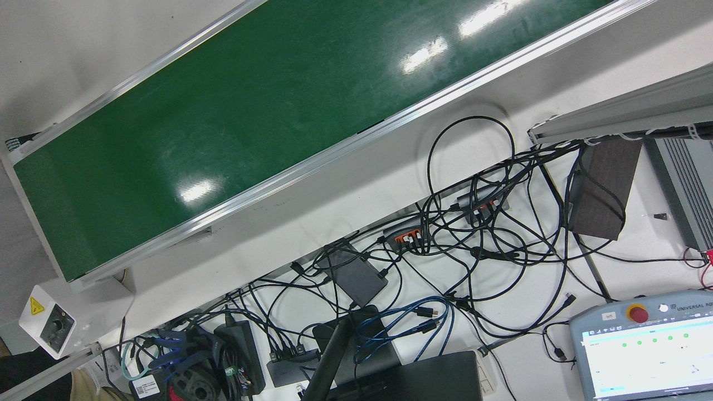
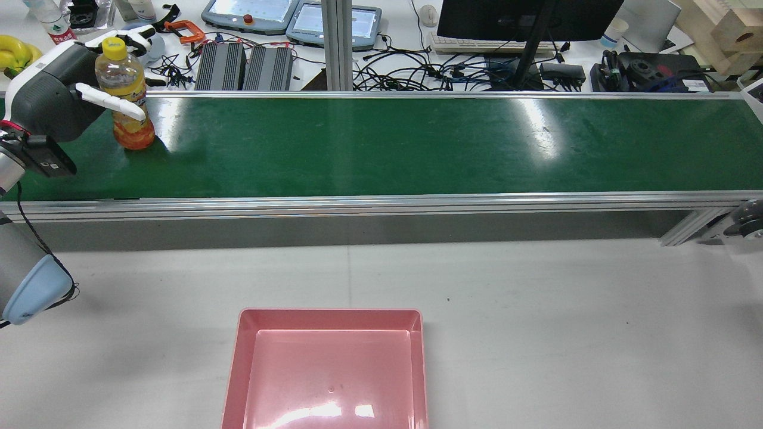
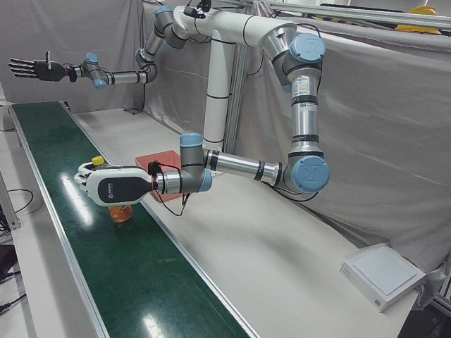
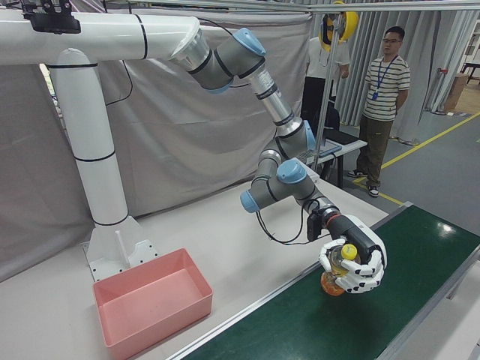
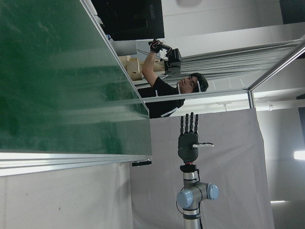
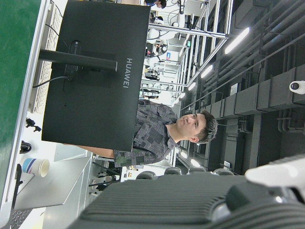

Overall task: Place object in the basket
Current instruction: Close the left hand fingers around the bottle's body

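I have the left hand (image 2: 65, 95) wrapped around the clear plastic bottle of orange drink with a yellow cap (image 2: 127, 98), which stands upright on the green conveyor belt (image 2: 381, 146) at the upper left of the rear view. The white fingers (image 2: 110, 101) cross the bottle's middle; in the right-front view they curl around it from both sides, lower right of that frame. Whether the base is resting on the belt or just lifted I cannot tell from these angles.

I judge the bottle moderately heavy, being mostly full, with smooth, slippery walls that give under pressure. The liquid will slosh if I swing fast. The mid-body hold looks right to me: below the shoulder, above the base, keeping it upright.

The right hand (image 3: 32, 68) is held out flat with fingers spread, holding nothing, far up the belt at the upper left of the left-front view.

The pink plastic rectangular basket (image 2: 238, 357) sits on the white table, bottom centre of the rear view, well apart from the bottle.
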Controlling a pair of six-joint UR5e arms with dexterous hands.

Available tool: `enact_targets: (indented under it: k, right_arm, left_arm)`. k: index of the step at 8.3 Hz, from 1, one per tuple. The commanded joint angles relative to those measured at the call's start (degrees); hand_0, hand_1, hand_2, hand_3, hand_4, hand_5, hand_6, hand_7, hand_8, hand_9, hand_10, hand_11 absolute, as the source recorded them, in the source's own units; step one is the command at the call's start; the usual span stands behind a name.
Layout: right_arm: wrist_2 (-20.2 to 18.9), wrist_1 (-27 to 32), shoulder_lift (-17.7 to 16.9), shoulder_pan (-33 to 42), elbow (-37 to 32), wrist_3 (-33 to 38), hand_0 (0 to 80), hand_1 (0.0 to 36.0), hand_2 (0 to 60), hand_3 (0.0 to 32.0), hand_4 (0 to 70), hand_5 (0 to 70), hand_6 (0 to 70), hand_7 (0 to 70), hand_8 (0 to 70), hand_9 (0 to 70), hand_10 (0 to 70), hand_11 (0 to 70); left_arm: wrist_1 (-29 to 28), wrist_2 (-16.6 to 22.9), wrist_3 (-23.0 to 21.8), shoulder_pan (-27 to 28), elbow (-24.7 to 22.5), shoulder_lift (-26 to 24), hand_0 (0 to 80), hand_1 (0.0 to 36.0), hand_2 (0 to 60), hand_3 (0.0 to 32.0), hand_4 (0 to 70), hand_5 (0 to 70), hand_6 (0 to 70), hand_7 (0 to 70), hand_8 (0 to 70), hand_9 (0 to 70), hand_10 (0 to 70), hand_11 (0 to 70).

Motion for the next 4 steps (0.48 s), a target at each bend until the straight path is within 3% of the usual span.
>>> enact_targets:
  k: [1, 2, 4]
  right_arm:
    - [0.0, 0.0, 0.0, 0.0, 0.0, -0.1, 0.0, 0.0, 0.0, 0.0, 0.0, 0.0, 0.0, 0.0, 0.0, 0.0, 0.0, 0.0]
    - [0.0, 0.0, 0.0, 0.0, 0.0, 0.0, 0.0, 0.0, 0.0, 0.0, 0.0, 0.0, 0.0, 0.0, 0.0, 0.0, 0.0, 0.0]
    - [0.0, 0.0, 0.0, 0.0, 0.0, 0.0, 0.0, 0.0, 0.0, 0.0, 0.0, 0.0, 0.0, 0.0, 0.0, 0.0, 0.0, 0.0]
  left_arm:
    - [5.6, 0.3, 1.4, 0.4, -6.4, -0.2, 67.0, 25.0, 60.0, 0.0, 70.0, 70.0, 70.0, 70.0, 70.0, 70.0, 70.0, 70.0]
    - [5.7, 0.8, 1.4, 0.7, -7.7, -0.1, 65.2, 24.3, 60.0, 0.0, 70.0, 70.0, 70.0, 70.0, 70.0, 70.0, 70.0, 70.0]
    - [7.1, 5.9, 1.6, 0.8, -13.8, 0.0, 65.0, 25.7, 60.0, 0.0, 70.0, 70.0, 70.0, 70.0, 70.0, 70.0, 70.0, 70.0]
